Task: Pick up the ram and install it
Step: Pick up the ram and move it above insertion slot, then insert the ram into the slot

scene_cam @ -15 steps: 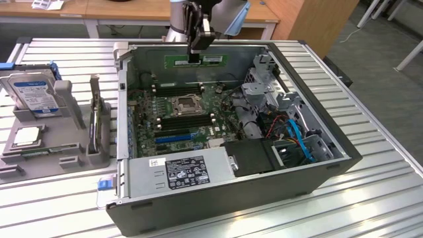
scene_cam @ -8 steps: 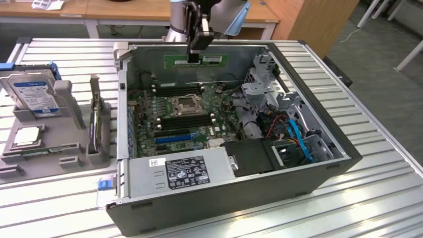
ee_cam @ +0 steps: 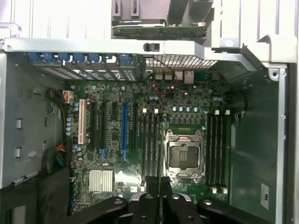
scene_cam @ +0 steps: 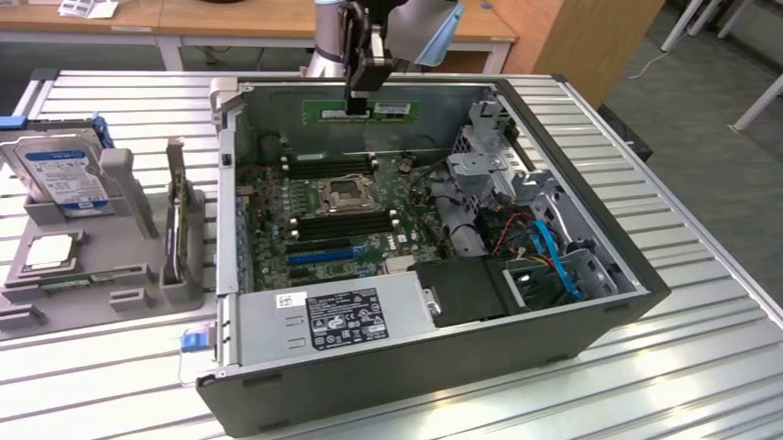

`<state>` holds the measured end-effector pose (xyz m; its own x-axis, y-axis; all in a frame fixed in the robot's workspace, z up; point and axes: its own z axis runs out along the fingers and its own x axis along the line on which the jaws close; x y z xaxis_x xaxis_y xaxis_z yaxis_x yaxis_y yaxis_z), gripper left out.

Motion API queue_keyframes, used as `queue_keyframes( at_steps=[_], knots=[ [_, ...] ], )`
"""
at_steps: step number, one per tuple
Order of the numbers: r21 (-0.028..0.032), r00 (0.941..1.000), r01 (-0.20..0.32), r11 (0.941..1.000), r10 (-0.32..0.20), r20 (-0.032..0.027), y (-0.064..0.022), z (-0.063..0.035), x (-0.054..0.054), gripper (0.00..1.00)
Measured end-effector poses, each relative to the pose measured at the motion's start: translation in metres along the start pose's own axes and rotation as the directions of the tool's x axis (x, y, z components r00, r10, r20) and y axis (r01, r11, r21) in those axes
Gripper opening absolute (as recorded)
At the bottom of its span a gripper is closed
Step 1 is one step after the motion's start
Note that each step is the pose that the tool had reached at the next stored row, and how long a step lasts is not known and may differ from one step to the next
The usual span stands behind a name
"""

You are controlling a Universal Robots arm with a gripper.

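Observation:
My gripper (scene_cam: pixel 362 103) hangs above the far side of the open computer case (scene_cam: pixel 612 302), shut on the ram (scene_cam: pixel 398 109), a long green stick held level and well above the motherboard (scene_cam: pixel 263 206). In the wrist view the ram (ee_cam: pixel 160 149) appears edge-on as a thin line between my black fingers (ee_cam: pixel 151 185), and my gripper (ee_cam: pixel 159 184) closes on it. It hangs over the black memory slots (ee_cam: pixel 149 140) beside the CPU socket (ee_cam: pixel 184 156). More black memory slots (ee_cam: pixel 217 149) lie on the socket's other side. In the exterior view the black memory slots (scene_cam: pixel 328 165) sit below the ram.
On the exterior view's left a grey fixture (scene_cam: pixel 135 293) holds a blue-labelled hard drive (scene_cam: pixel 61 174) and a chip (scene_cam: pixel 49 249). Inside the case are the power supply (scene_cam: pixel 343 316), a drive cage (scene_cam: pixel 490 183) with blue cables (scene_cam: pixel 556 261), and expansion slots (ee_cam: pixel 124 126). The case walls stand tall around the board.

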<state>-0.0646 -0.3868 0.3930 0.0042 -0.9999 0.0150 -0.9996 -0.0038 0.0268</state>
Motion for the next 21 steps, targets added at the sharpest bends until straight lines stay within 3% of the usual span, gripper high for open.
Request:
queue_keyframes(
  at_steps=[3,17,21],
  knots=[
    [0.0001,1.0,0.0,1.0,0.0,0.0,0.0001,0.0,-0.0051,0.13],
    [0.0,1.0,0.0,1.0,0.0,-0.0002,0.0001,0.0,-0.0052,0.13],
    [0.0,1.0,0.0,1.0,0.0,-0.0001,-0.0001,0.0045,-0.0052,0.13]
  ],
)
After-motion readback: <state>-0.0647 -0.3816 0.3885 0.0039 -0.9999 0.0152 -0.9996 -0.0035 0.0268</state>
